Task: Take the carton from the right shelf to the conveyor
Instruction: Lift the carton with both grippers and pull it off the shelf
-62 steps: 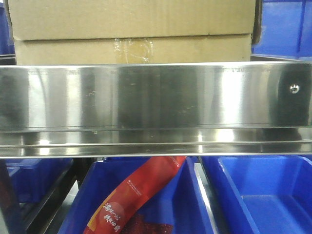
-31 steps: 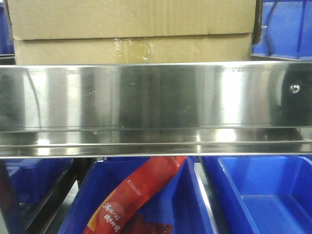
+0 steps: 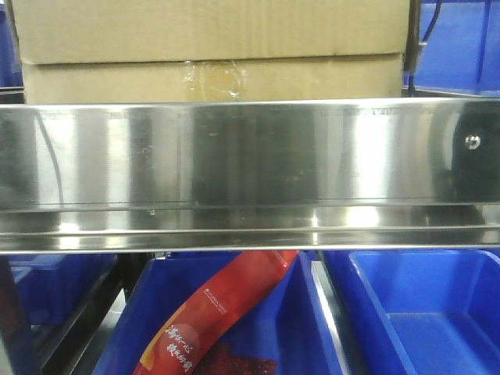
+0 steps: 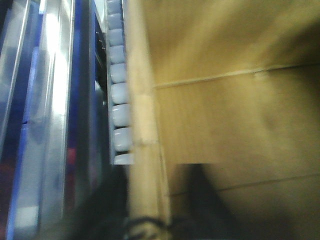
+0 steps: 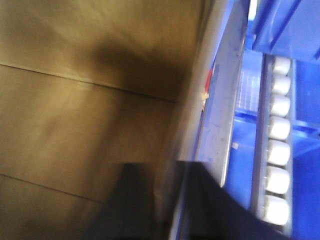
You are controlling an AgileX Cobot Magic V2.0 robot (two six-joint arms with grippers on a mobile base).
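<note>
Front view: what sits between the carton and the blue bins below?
The right shelf: its shiny steel front rail spans the full width between the carton and the blue bins, shown in the front-facing view.

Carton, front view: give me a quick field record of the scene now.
carton: on upper tier behind the rail, torn clear tape at seam
right shelf: steel front rail, bolt near its right end
lower tier: blue bins, red packet lying in one
rollers: row alongside carton, wrist views
conveyor: not in front view
</note>
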